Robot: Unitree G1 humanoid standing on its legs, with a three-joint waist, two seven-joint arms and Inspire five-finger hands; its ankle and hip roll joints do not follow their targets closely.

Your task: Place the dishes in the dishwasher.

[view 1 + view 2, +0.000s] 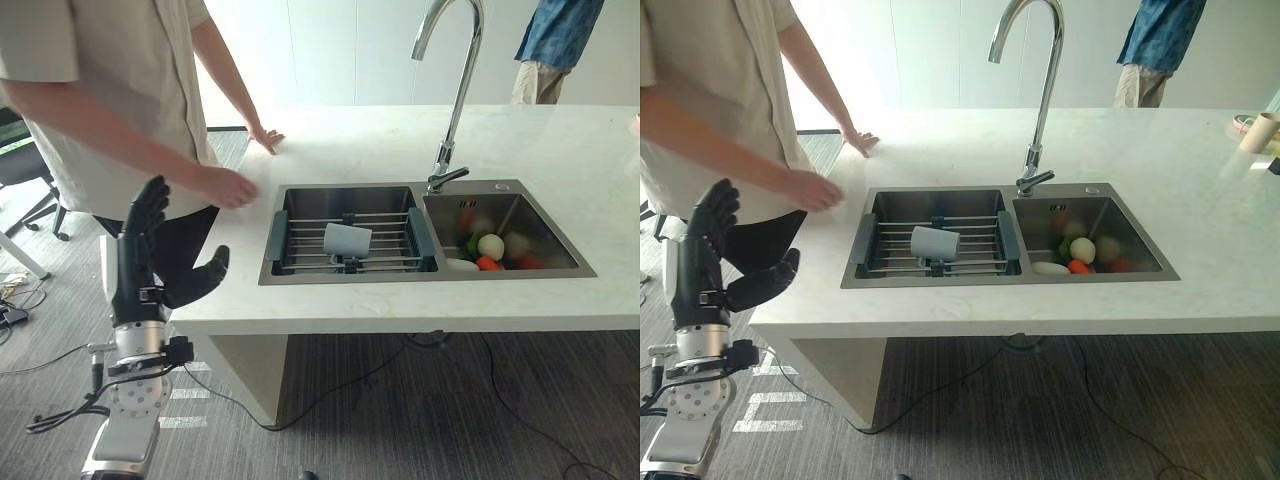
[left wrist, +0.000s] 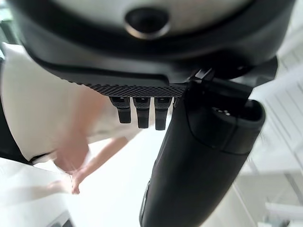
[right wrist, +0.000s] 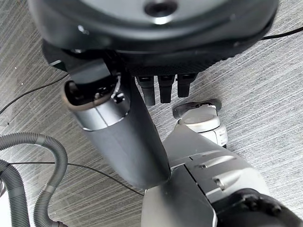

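Observation:
A pale grey cup (image 1: 346, 239) lies on its side on a wire rack (image 1: 300, 250) set across the sink's left basin (image 1: 283, 203). My left hand (image 1: 140, 262) is raised beside the counter's left end, well left of the sink, open with fingers upright and thumb spread, holding nothing. In the left wrist view the same hand (image 2: 151, 52) shows straight fingers against a person's shirt. My right hand (image 3: 156, 42) hangs over the grey carpet, fingers relaxed and empty.
A person (image 1: 110, 90) stands at the counter's left corner, close to my left hand, with one hand on the white worktop (image 1: 400, 140). The right basin (image 1: 545, 235) holds vegetables and a white dish (image 1: 461, 265). A tall faucet (image 1: 455, 90) rises behind the sink. Another person (image 1: 555, 40) stands at the back.

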